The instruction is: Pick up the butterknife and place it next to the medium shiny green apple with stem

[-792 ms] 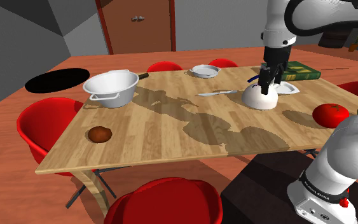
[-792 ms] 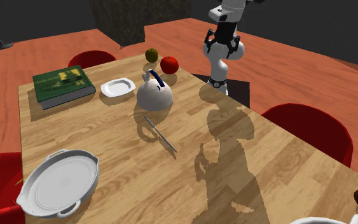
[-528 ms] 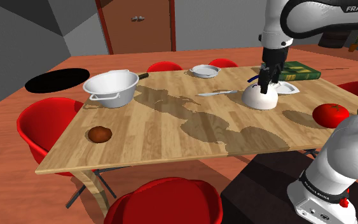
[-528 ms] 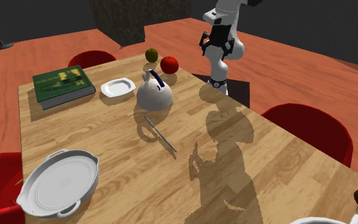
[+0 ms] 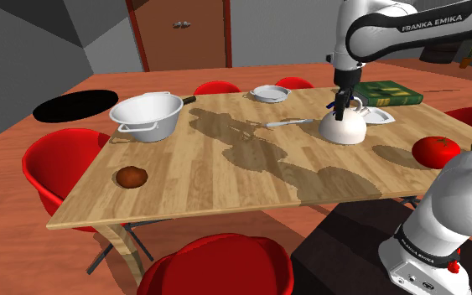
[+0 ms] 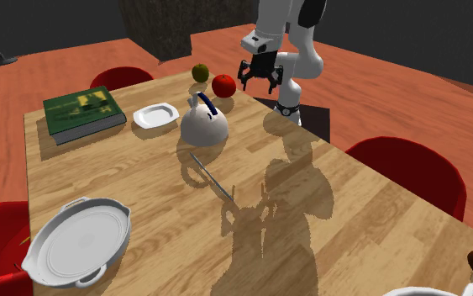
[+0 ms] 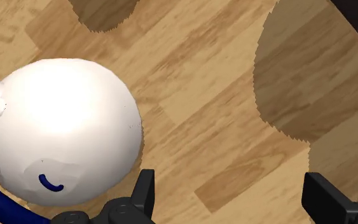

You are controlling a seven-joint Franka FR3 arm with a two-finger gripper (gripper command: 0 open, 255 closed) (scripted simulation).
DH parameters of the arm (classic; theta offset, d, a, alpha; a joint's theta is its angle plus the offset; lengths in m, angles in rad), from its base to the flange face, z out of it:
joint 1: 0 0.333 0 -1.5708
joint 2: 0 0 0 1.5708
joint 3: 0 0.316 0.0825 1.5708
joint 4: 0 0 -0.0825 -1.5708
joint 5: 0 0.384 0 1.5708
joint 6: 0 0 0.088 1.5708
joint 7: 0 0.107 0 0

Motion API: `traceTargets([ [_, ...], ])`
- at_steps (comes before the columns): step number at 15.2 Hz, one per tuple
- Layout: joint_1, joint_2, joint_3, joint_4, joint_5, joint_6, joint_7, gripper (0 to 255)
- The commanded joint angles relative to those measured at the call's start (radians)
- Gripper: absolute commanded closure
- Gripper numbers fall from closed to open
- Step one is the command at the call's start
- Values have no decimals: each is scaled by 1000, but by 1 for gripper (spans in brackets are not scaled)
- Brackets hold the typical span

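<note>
Matt wood-grain table (image 5: 225,180); smooth white kettle (image 7: 63,127); silvery butterknife (image 5: 288,122) (metal-looking).

I'm watching my white arm (image 5: 467,191), dark joints banding it, white FRANKA EMIKA lettering running along one dark link, a red dot showing just above the stand (image 5: 343,251), gripper (image 6: 260,84) all black.

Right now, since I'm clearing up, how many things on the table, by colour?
White (deep two-handled pot, shallow pan, round kettle, small plate): 4
Green (book, apple): 2
Red round fruit: 1
Brown round lump: 1
Grey butterknife: 1
Dark-handled thing behind the pot: 1
Total: 10
</note>
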Motion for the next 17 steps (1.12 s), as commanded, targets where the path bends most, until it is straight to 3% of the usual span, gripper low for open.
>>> traceTargets([
  [1,7,67,-37,32,-13,45,-79,0],
  [8,33,326,-145,170,-1,192,-354,0],
  [17,25,693,-193,440,127,300,-715,0],
])
